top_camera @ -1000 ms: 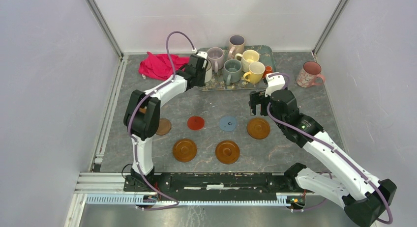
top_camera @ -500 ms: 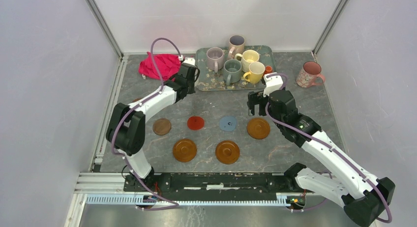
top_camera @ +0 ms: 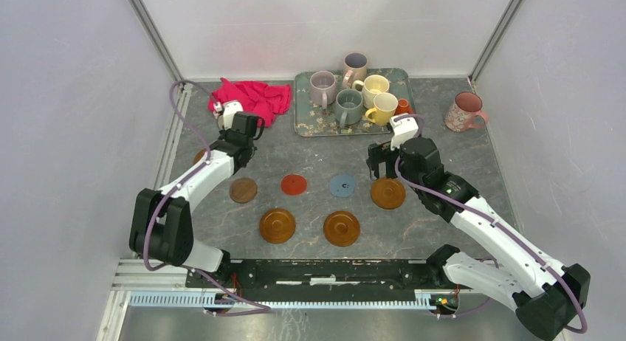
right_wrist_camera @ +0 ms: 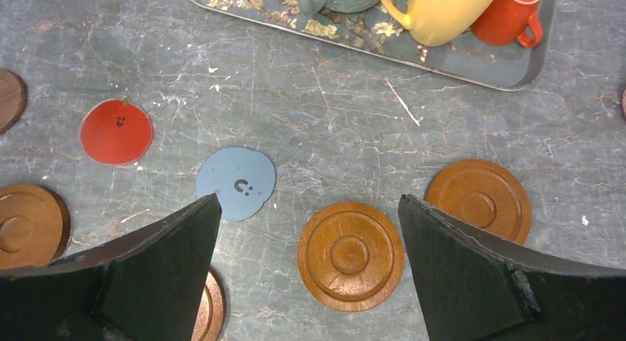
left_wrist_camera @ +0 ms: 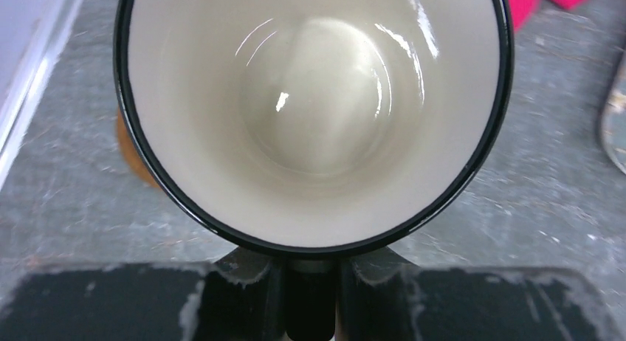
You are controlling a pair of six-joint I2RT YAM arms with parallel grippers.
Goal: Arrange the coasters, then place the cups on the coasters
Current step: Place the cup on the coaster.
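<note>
My left gripper (left_wrist_camera: 313,266) is shut on a cream cup (left_wrist_camera: 317,112) with a dark rim, held by its dark handle, mouth facing the camera. In the top view that gripper (top_camera: 238,133) hangs over the table's left part, near the red cloth; the cup is hidden under it. A sliver of an amber coaster (left_wrist_camera: 127,150) shows beneath the cup. Dark brown (top_camera: 243,190), red (top_camera: 294,184), blue (top_camera: 342,184) and amber coasters (top_camera: 387,193) lie mid-table. My right gripper (right_wrist_camera: 308,199) is open and empty above an amber coaster (right_wrist_camera: 350,255).
A teal tray (top_camera: 305,125) at the back holds several cups (top_camera: 348,106). A pink floral cup (top_camera: 465,111) stands on the table at the back right. A red cloth (top_camera: 255,97) lies left of the tray. Two more amber coasters (top_camera: 277,225) sit near the front.
My left arm has swung the cream cup from the tray's left end leftward and nearer, past the red cloth. The right gripper shifted slightly left, still open.
</note>
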